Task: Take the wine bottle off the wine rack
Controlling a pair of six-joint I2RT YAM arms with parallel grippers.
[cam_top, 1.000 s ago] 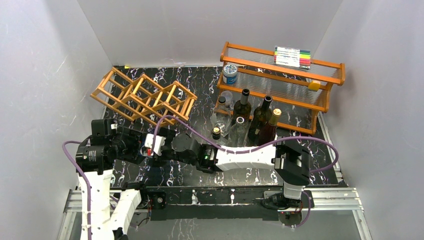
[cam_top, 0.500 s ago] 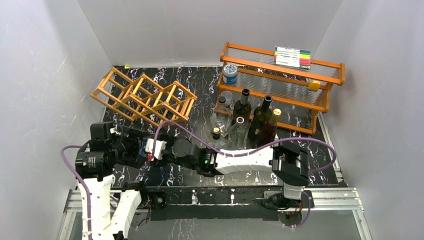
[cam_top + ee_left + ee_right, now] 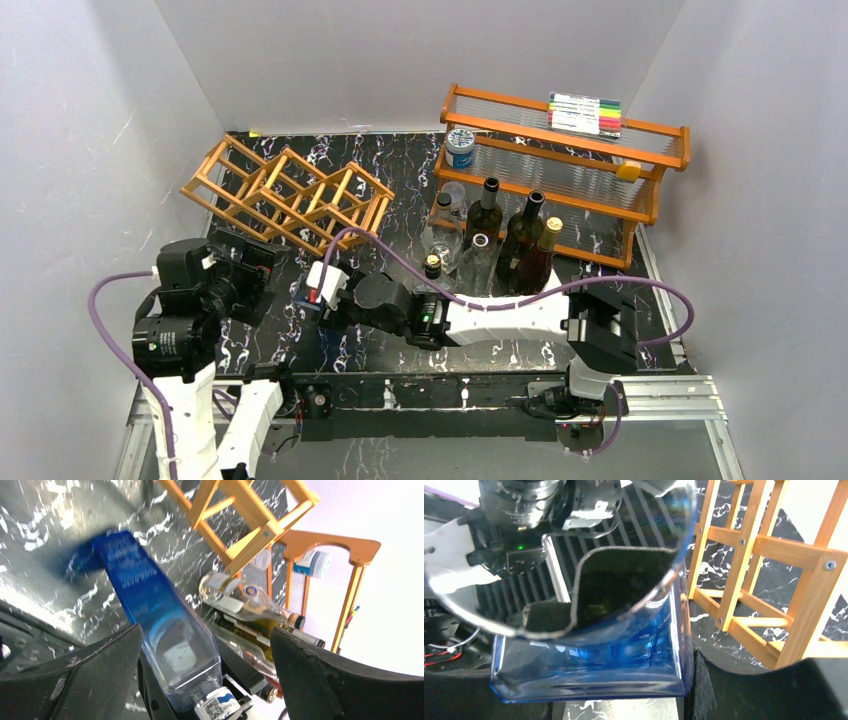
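Note:
The wine bottle (image 3: 150,615) is blue and square-sided, clear toward its white-capped neck. It hangs roughly upright over the table, in front of the wine rack (image 3: 288,193) and apart from it. My right gripper (image 3: 318,296) is shut on the bottle's clear neck end, with one finger pad (image 3: 706,690) pressed against its side. My left gripper (image 3: 210,680) stands open around the neck end, and its fingers (image 3: 95,672) are clear of the glass. In the top view the left gripper (image 3: 262,283) sits just left of the bottle (image 3: 306,301). The rack's cells look empty.
An orange two-tier shelf (image 3: 600,135) stands at the back right, with a marker pack (image 3: 585,113) and a blue-lidded can (image 3: 460,148) on it. Several upright bottles (image 3: 515,240) and glass jars crowd in front of it. White walls enclose the table.
My left gripper has opened and drawn back to the left off the bottle. My right gripper has closed on the bottle near its neck and shifted slightly right with it.

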